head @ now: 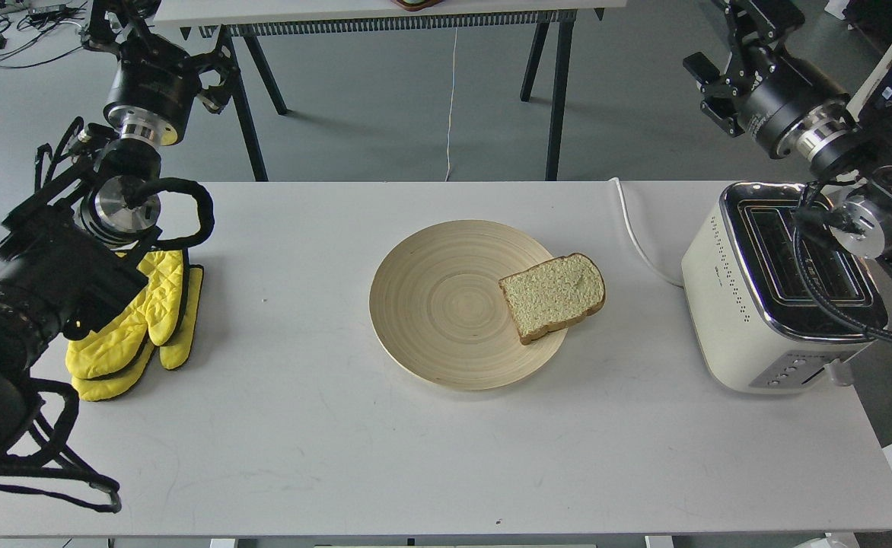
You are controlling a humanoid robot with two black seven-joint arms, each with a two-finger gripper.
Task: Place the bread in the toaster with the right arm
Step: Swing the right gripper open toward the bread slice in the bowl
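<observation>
The bread [553,295] lies flat on the right rim of a round wooden plate [431,304] at the table's middle, its crust partly over the plate's edge. The cream-white toaster [743,304] stands at the table's right end with both chrome-topped slots empty. My right gripper [724,46] is raised behind and above the toaster, well right of and away from the bread; its fingers are dark and partly cut off at the top edge. My left gripper [160,38] is raised at the far left, its fingers not distinct. Neither holds anything I can see.
A pair of yellow oven mitts [138,327] lies at the table's left under my left arm. The toaster's white cable [636,236] runs off the back edge. A second table on black legs [552,91] stands behind.
</observation>
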